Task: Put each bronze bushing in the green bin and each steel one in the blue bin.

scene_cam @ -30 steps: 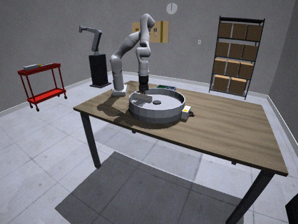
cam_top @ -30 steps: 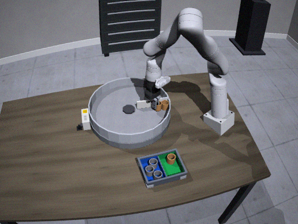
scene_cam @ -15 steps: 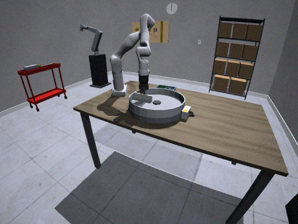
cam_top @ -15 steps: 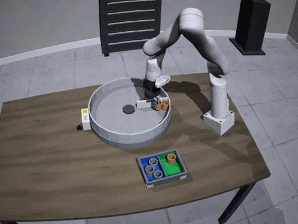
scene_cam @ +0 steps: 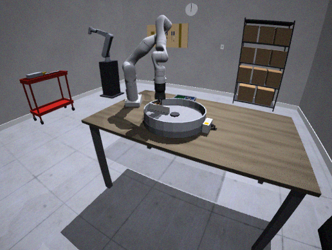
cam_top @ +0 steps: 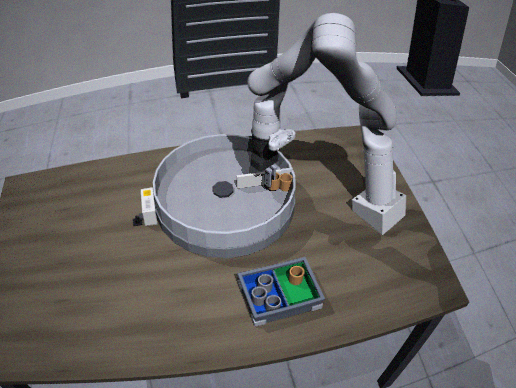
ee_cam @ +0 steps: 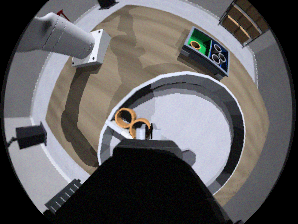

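Note:
Two bronze bushings stand side by side at the right inner rim of the grey turntable [cam_top: 223, 192]. My gripper [cam_top: 272, 178] is down inside the turntable and shut on the left bronze bushing [cam_top: 275, 181]. The other bronze bushing [cam_top: 286, 181] stands touching or very close on its right. In the wrist view both bushings show as orange rings [ee_cam: 132, 123] just ahead of my dark gripper body. The bin tray on the near table has a blue bin [cam_top: 262, 292] with three steel bushings and a green bin [cam_top: 297, 283] with one bronze bushing [cam_top: 296, 274].
A white guide bar [cam_top: 248, 180] lies on the turntable, left of my gripper. A dark hub [cam_top: 222, 189] marks its middle. A white control box [cam_top: 148, 205] stands against the turntable's left rim. My arm's base [cam_top: 378, 210] stands at the table's right.

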Motion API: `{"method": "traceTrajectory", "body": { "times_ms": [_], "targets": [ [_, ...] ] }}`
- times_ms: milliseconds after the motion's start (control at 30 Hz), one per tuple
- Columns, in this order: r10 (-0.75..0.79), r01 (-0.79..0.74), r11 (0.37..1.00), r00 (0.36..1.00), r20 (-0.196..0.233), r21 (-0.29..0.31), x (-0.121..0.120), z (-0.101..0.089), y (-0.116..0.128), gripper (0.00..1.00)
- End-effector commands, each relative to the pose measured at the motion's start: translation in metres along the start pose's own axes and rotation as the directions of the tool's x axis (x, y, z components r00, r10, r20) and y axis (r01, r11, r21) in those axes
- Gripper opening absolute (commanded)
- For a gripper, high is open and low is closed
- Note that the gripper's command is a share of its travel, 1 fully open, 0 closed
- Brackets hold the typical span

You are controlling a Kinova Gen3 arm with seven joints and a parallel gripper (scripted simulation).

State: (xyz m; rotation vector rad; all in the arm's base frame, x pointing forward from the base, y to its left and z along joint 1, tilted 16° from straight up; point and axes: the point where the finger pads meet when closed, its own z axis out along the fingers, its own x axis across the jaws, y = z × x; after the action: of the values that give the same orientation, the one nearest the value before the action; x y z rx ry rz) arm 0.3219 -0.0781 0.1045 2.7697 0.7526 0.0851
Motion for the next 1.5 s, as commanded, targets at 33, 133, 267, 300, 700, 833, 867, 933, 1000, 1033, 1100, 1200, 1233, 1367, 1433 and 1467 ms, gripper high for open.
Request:
{"method": "traceTrajectory", "body": {
  "times_ms": [33,133,267,300,700,833,867,933,1000,1033,1100,1200,1233,1367,1433,1467],
  "targets": [
    [0.000,0.000,1.000,1.000,-0.001,0.000,0.000,-0.001,0.000,0.00],
    [0.000,0.000,1.000,1.000,-0.001,-0.001,0.000,-0.003,0.000,0.00],
    [0.000,0.000,1.000,1.000,-0.001,-0.001,0.000,-0.004,0.000,0.00],
    [0.000,0.000,1.000,1.000,-0.001,-0.001,0.000,-0.005,0.000,0.00],
    [0.000,0.000,1.000,1.000,-0.001,-0.001,0.000,-0.008,0.000,0.00],
    [0.000,0.000,1.000,1.000,-0.001,-0.001,0.000,-0.009,0.000,0.00],
    [0.000,0.000,1.000,1.000,-0.001,-0.001,0.000,-0.009,0.000,0.00],
    [-0.001,0.001,1.000,1.000,-0.001,-0.001,0.000,-0.011,0.000,0.00],
    [-0.001,0.001,1.000,1.000,-0.001,-0.001,0.000,-0.011,0.000,0.00],
    [-0.001,0.001,1.000,1.000,-0.001,-0.001,0.000,-0.011,0.000,0.00],
    [-0.001,0.001,1.000,1.000,-0.001,-0.001,0.000,-0.012,0.000,0.00],
    [-0.001,0.001,1.000,1.000,-0.001,-0.001,0.000,-0.012,0.000,0.00],
    [-0.001,0.001,1.000,1.000,-0.001,-0.001,0.000,-0.012,0.000,0.00],
    [0.000,0.000,1.000,1.000,-0.001,0.000,0.000,-0.015,0.000,0.00],
    [0.000,0.000,1.000,1.000,-0.001,-0.001,0.000,-0.015,0.000,0.00],
    [0.000,0.000,1.000,1.000,-0.001,-0.001,0.000,-0.015,0.000,0.00]
  ]
}}
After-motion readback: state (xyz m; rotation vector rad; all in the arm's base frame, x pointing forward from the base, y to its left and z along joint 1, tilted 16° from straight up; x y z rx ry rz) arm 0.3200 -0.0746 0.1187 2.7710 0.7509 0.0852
